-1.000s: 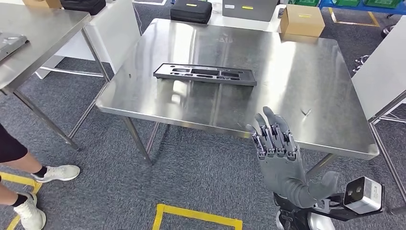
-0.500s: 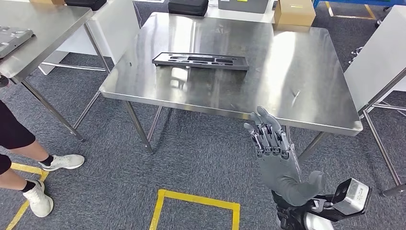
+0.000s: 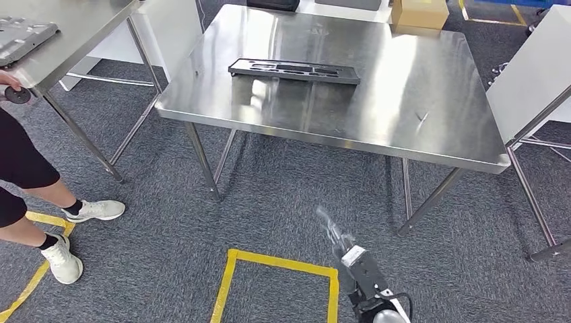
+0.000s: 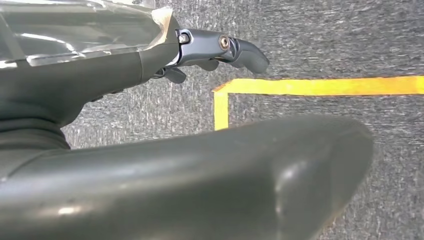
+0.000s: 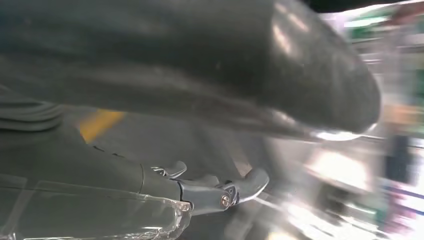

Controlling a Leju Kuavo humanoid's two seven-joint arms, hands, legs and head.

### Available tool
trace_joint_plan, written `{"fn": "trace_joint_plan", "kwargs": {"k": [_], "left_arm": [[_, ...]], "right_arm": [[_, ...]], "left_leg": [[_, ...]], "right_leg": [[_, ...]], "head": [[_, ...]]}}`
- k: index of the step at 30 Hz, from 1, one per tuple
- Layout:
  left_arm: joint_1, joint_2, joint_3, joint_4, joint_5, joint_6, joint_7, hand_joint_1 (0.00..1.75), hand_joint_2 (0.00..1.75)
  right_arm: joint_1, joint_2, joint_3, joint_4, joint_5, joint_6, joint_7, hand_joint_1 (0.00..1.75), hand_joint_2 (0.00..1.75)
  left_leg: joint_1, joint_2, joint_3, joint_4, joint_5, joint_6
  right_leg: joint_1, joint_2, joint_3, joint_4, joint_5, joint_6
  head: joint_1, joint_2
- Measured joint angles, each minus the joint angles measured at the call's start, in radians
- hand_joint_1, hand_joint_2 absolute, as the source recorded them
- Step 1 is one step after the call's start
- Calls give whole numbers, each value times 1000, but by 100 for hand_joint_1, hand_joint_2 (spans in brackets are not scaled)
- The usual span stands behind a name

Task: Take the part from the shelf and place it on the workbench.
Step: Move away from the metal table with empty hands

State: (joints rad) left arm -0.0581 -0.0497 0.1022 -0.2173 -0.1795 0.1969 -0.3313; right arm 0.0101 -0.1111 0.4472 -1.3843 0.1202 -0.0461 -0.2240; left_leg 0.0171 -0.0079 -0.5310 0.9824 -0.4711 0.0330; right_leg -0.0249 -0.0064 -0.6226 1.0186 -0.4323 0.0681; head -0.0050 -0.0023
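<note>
A flat black part (image 3: pixel 293 70), long and narrow with cut-out recesses, lies on the steel worktop (image 3: pixel 417 101), toward the far left of its surface and well back from the near edge. Nothing touches it.

The robot's right hand (image 3: pixel 333 232) hangs low in front of the worktop, over grey carpet and just above a yellow taped square (image 3: pixel 276 282) on the floor. From the head view it is a motion-smeared streak, well apart from the part and below the worktop's edge. In the right wrist view the right hand's fingers (image 5: pixel 240 186) reach out with nothing between them and the thick thumb, though that picture is blurred.

The left hand (image 4: pixel 165 115) appears in its own wrist view, hanging over the carpet and a corner of yellow floor tape (image 4: pixel 300 86). Its dark fingers (image 4: pixel 235 47) extend away from the broad grey thumb, apart from it and empty.

At the left, a second steel table (image 3: pixel 74 30) carries a grey metal panel (image 3: pixel 23 37) at its edge. A person (image 3: pixel 27 175) in dark shorts and white trainers stands beside it, one hand holding a small dark round object (image 3: pixel 17 94). A cardboard box (image 3: pixel 419 12) sits at table height by the worktop's far edge, and a white panel (image 3: pixel 532 64) leans in at the right.
</note>
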Motion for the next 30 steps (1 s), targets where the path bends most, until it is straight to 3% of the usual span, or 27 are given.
{"fn": "trace_joint_plan", "kwargs": {"k": [2, 3, 4, 5, 6, 8, 10, 12, 14, 15, 17, 18, 19, 20, 21, 22, 24, 26, 28, 29, 30], "left_arm": [[-1, 0, 0, 0, 0, 0, 8, 0, 0], [-2, -1, 0, 0, -1, 0, 14, 0, 0], [-2, -2, 0, 0, -3, 0, 19, 0, 0], [-2, -2, 0, 0, -5, 1, 25, 0, 0], [-1, -3, 0, 0, -8, 2, 31, 0, 0], [-1, -3, -1, 0, -13, 2, 41, 0, 0], [-3, -4, -2, 0, -17, 3, 49, 0, 0], [-5, -4, -4, 0, -19, 3, 55, 0, 0], [-6, -3, -6, 1, -22, 3, 62, 0, 0], [-6, -3, -8, 1, -24, 3, 67, 0, 0], [-6, -2, -12, 1, -29, 2, 77, 0, 0], [-7, -2, -14, 1, -30, 1, 81, 0, 0], [-8, -2, -15, 1, -31, 1, 83, 0, 0], [-9, -2, -17, 1, -32, 1, 84, 0, 0], [-10, -2, -17, 1, -32, 0, 85, 0, 0], [-12, -1, -18, 1, -32, 0, 86, 0, 0], [-17, -1, -19, 0, -35, -1, 87, 0, 0], [-25, -1, -22, -1, -38, -2, 91, 0, 0], [-28, 0, -27, 0, -43, -4, 100, 0, 0], [-27, 0, -30, 0, -45, -6, 105, 0, 0], [-26, 1, -33, 1, -47, -7, 110, 0, 0]], "right_arm": [[-19, 13, 13, 171, 23, -44, 33, 0, 0], [-33, 22, 21, 276, 39, -72, 53, 0, 0], [-45, 30, 30, 387, 54, -92, 78, 0, 0], [-54, 37, 39, 497, 68, -102, 106, 0, 0], [-59, 42, 48, 595, 83, -106, 135, 0, 0], [-66, 45, 66, 747, 108, -102, 191, 0, 0], [-74, 46, 82, 854, 126, -100, 237, 0, 0], [-79, 47, 92, 940, 120, -81, 293, 0, 0], [-74, 48, 95, 1009, 99, -53, 347, 0, 0], [-68, 48, 95, 1037, 88, -45, 364, 0, 0], [-56, 47, 95, 1081, 71, -40, 377, 0, 0], [-51, 47, 94, 1097, 65, -40, 379, 0, 0], [-47, 47, 93, 1111, 60, -40, 380, 0, 0], [-45, 48, 92, 1122, 57, -40, 381, 0, 0], [-44, 49, 91, 1132, 56, -40, 382, 0, 0], [-44, 50, 90, 1141, 54, -41, 383, 0, 0], [-44, 52, 89, 1153, 52, -44, 384, 0, 0], [-46, 55, 87, 1162, 51, -57, 382, 0, 0], [-47, 58, 84, 1170, 50, -78, 375, 0, 0], [-47, 61, 81, 1174, 48, -89, 372, 0, 0], [-45, 63, 78, 1176, 47, -96, 369, 0, 0]], "left_leg": [[-3, 5, -24, -1, 20, 18], [-6, 7, -37, -1, 29, 22], [-8, 7, -50, 0, 40, 24], [-11, 7, -63, 0, 50, 25], [-13, 6, -76, 1, 60, 24], [-16, 4, -96, 2, 78, 21], [-18, 6, -106, 2, 97, 11], [-18, 11, -108, -1, 114, 0], [-15, 10, -117, 5, 107, -10], [-13, 8, -126, 27, 73, -15], [-9, 6, -152, 129, -41, -25], [-7, 6, -163, 197, -89, -30], [-5, 5, -168, 256, -113, -35], [-3, 5, -162, 290, -108, -38], [0, 6, -142, 295, -85, -41], [4, 6, -105, 266, -56, -43], [8, 3, -3, 141, -46, -45], [3, 0, 57, 40, -77, -38], [-5, 1, 52, 16, -77, -18], [-7, 4, 42, 15, -65, -7], [-7, 7, 30, 12, -53, 4]], "right_leg": [[0, 1, -44, 120, -85, -16], [1, 2, -60, 188, -119, -18], [2, 2, -65, 239, -137, -16], [3, 2, -54, 258, -136, -10], [5, 2, -24, 240, -119, -2], [10, 2, 79, 111, -87, 1], [20, 3, 172, -31, -93, -15], [29, 5, 195, -82, -101, -30], [20, 3, 178, -80, -85, -44], [15, 0, 167, -81, -74, -55], [13, -3, 143, -80, -49, -69], [13, -4, 129, -77, -38, -72], [13, -5, 115, -73, -27, -70], [13, -5, 97, -66, -17, -68], [12, -5, 78, -56, -8, -64], [10, -4, 58, -46, -1, -59], [9, -4, 24, -24, 10, -47], [11, -5, 1, -11, 26, -31], [11, -6, -10, -12, 48, -13], [9, -5, -17, -9, 46, -9], [8, -3, -25, 6, 27, -11]], "head": [[3, 0], [4, 0], [4, 0], [4, 0], [4, 0], [4, 0], [4, 0], [4, 0], [4, 0], [2, 0], [-2, 0], [-3, 0], [-3, 0], [-3, 0], [-3, 0], [-4, 0], [-4, 0], [-3, 0], [-2, 0], [-3, 0], [-1, 0]]}}
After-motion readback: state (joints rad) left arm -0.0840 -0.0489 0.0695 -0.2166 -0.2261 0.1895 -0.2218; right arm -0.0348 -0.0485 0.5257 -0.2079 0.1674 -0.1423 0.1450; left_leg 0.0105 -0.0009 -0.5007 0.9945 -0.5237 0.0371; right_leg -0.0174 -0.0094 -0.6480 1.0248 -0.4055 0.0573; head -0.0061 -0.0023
